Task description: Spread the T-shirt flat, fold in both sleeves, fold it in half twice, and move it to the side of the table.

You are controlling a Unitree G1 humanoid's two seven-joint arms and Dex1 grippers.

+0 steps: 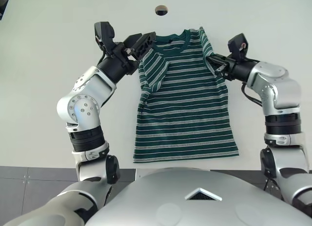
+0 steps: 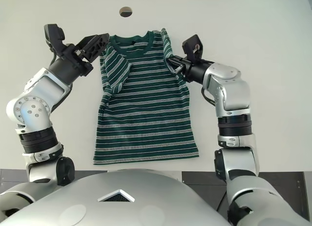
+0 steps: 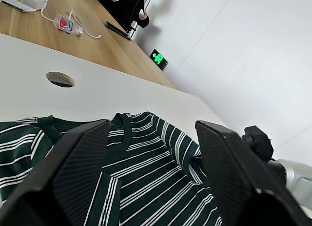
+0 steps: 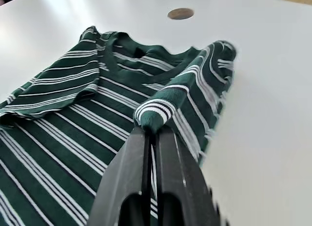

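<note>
A broad white desk took up most of the scene, its top plain and matte. Behind it, in the left wrist view, stood a pale wall and a second desk of brown wood. Low on that wall glowed a small green exit sign. The wooden desk carried a white cable and a small packet. At the far side of the white desk was a round cable hole, just beyond the collar of the T-shirt.

The T-shirt lay in the middle of the white desk between the two arms, collar away from the robot and hem toward the near edge. It was dark green with thin white stripes and a plain green neckband. The body lay mostly flat, with a few wrinkles along the robot's left side. The left sleeve lay folded in over the chest.

The left hand hung just over the left shoulder of the shirt, its two fingers spread wide and gripping nothing. The right hand was at the right shoulder, its fingers pressed together on a pinch of the right sleeve, which rose in a ridge above the chest.
</note>
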